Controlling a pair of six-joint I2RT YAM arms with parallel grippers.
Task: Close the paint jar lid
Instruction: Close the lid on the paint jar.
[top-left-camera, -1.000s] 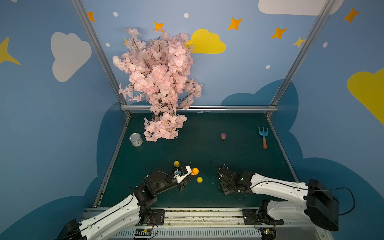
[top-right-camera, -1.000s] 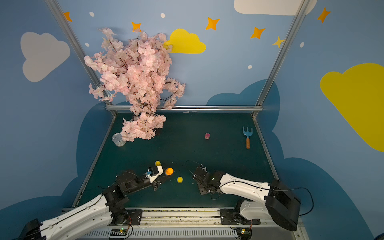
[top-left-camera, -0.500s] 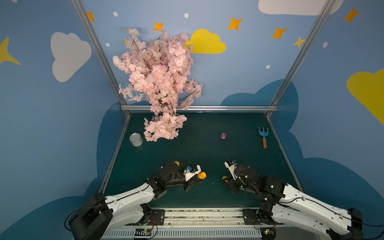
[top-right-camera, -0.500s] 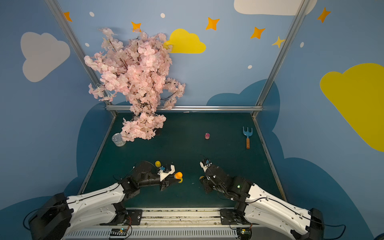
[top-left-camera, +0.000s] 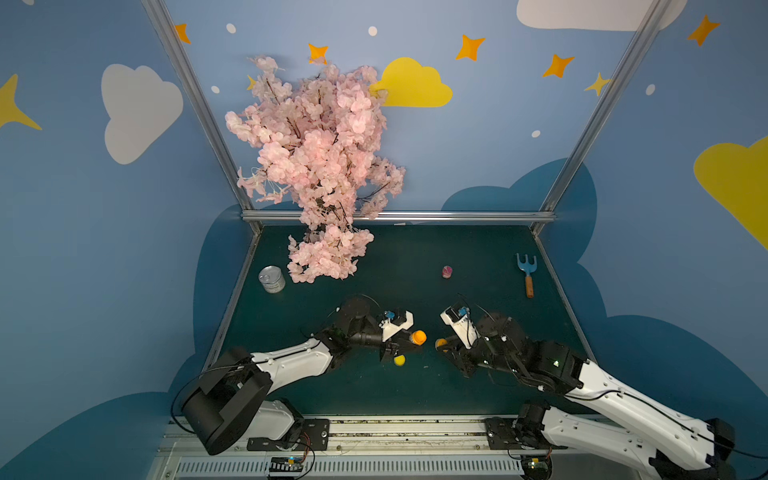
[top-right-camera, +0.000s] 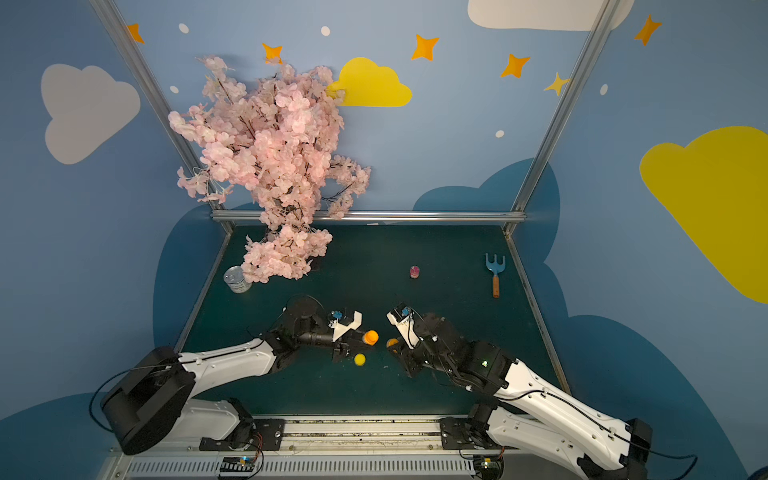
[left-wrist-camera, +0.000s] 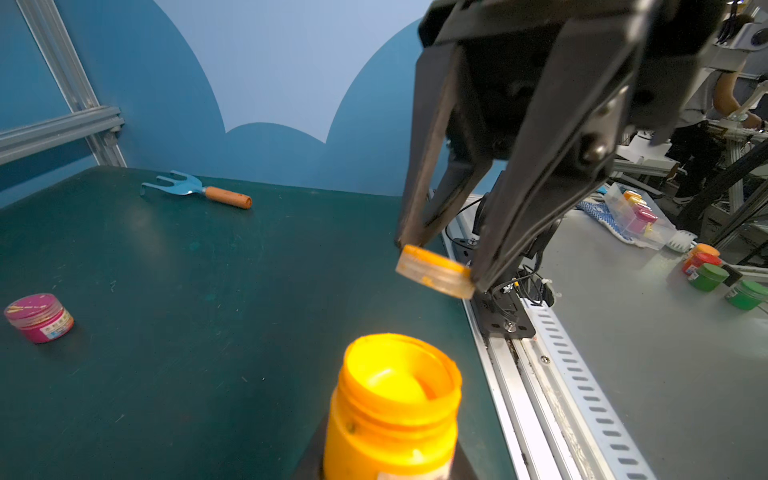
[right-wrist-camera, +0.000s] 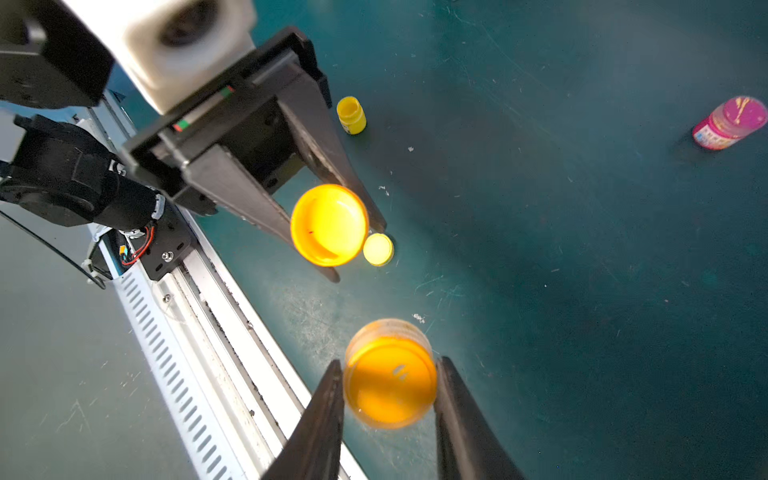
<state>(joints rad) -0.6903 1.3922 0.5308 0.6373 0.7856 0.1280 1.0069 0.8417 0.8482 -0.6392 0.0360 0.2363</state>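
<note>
status: left gripper (right-wrist-camera: 357, 251) is clamped on the open orange paint jar (left-wrist-camera: 395, 399) and holds it above the green mat (top-left-camera: 415, 257) near the front edge, mouth turned toward the right arm. right gripper (left-wrist-camera: 440, 266) pinches the orange lid (left-wrist-camera: 434, 272) by its rim between both fingers, also off the mat. jar and lid are close but apart, with a small gap between them in both top views: jar on the left arm's side, lid on the right arm's. in the left wrist view the lid sits tilted, above and beyond the jar mouth. jar neck threads are bare, lid not on yet.

other items: small yellow cap (right-wrist-camera: 378, 249) lies flat on the mat under the left gripper. small open yellow pot (right-wrist-camera: 351, 115) stands further back. pink pot (right-wrist-camera: 729, 122) stands capped mid-mat, well apart. blue rake (top-left-camera: 527, 274) lies by the right wall. tin can (top-left-camera: 272, 279) stands beside the blossom tree (top-left-camera: 320, 166) at back left.
</note>
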